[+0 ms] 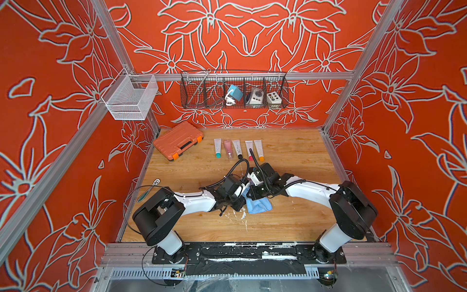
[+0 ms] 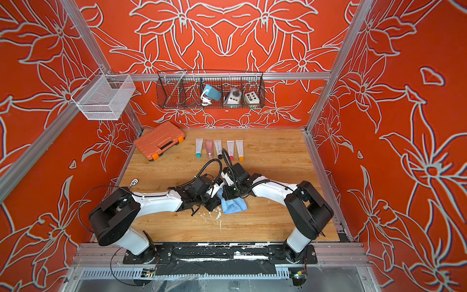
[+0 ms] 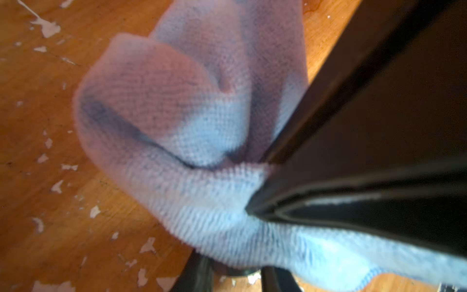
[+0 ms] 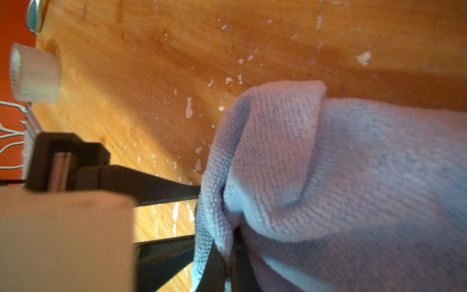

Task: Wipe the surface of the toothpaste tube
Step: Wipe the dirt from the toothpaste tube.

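A light blue cloth (image 1: 259, 205) (image 2: 233, 206) hangs bunched at the table's middle, where both arms meet. My right gripper (image 4: 228, 252) is shut on a fold of the cloth (image 4: 328, 177). My left gripper (image 3: 235, 275) is shut on the toothpaste tube, which the cloth (image 3: 189, 126) drapes over and almost wholly hides. Only a dark rounded end (image 3: 237, 271) shows between the left fingers (image 3: 197, 275). In the right wrist view those two black fingers (image 4: 141, 183) reach into the cloth, set apart from each other.
Several more tubes (image 1: 237, 149) (image 2: 218, 149) lie in a row at the back. An orange tool case (image 1: 178, 140) sits at the back left, a ratchet (image 1: 156, 181) by the left edge. A black wire basket (image 1: 233, 91) and a white mesh basket (image 1: 130, 97) hang above.
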You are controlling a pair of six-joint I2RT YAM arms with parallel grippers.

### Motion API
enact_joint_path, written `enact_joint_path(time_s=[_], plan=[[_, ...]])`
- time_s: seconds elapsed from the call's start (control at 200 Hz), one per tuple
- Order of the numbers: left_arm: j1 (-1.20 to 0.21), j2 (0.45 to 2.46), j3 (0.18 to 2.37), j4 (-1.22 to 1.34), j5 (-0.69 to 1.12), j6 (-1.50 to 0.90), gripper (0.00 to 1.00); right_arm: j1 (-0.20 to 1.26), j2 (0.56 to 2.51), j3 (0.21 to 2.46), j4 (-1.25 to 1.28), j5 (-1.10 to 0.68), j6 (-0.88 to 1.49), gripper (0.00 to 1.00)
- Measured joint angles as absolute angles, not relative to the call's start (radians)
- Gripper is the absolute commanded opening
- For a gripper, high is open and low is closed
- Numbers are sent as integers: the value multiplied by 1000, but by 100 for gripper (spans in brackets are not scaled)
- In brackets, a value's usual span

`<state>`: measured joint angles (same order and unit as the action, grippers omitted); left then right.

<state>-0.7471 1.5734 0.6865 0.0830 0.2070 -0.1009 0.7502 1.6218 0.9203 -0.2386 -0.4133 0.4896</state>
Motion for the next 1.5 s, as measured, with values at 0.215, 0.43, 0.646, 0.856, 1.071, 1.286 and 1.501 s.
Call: enact_joint_path(time_s=[0.215,0.43,0.646,0.856,1.071,1.286,1.501], plan=[[-747,1573,686,83,206,-101,13,717,1632,906,-210,-356,488,0],[-747,1571,679,86,204,-101,13,652,1656,883,-151,-341,484,0],[-747,1560,676,90,203,-101,12,579,1669,868,-106,-339,479,0],[-747,1550,675,91,202,-101,12,490,1670,847,-88,-329,472,0],[-747,1542,675,91,203,-101,12,446,1671,852,-133,-289,439,0],[-747,1542,675,91,203,-101,13,447,1671,863,-154,-293,411,0],[-747,1542,675,83,202,-100,13,480,1677,869,-156,-295,405,0]])
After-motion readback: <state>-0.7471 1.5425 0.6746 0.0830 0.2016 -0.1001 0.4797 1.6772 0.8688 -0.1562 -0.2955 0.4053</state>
